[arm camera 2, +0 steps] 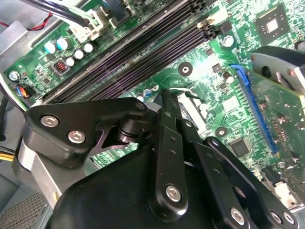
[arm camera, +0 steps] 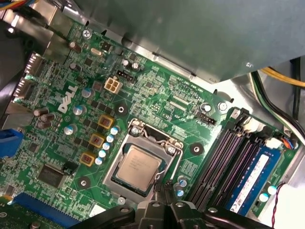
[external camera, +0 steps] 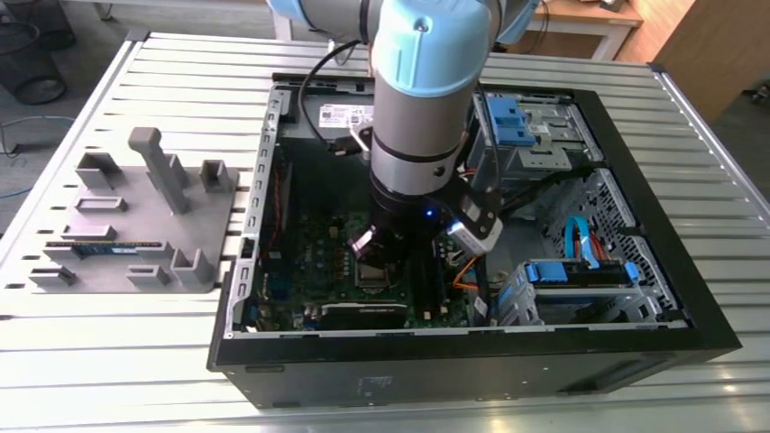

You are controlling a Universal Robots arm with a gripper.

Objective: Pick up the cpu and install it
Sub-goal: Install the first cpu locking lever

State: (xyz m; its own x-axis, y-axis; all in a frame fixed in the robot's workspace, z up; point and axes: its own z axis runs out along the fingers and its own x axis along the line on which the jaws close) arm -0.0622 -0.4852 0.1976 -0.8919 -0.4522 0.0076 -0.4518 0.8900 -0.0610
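Inside the socket (arm camera: 143, 164) the cpu (arm camera: 138, 165) lies squarely; gripper (arm camera: 162, 191) fingers look pressed together, empty.

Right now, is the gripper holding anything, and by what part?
Nothing is held, it seems: the cpu lies in its socket, the gripper just beside its edge.

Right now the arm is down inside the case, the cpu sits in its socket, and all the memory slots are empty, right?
Not quite. One slot holds a memory stick, seen in the first wrist view. The rest stands: the arm reaches down into the case, and the cpu lies in its socket.
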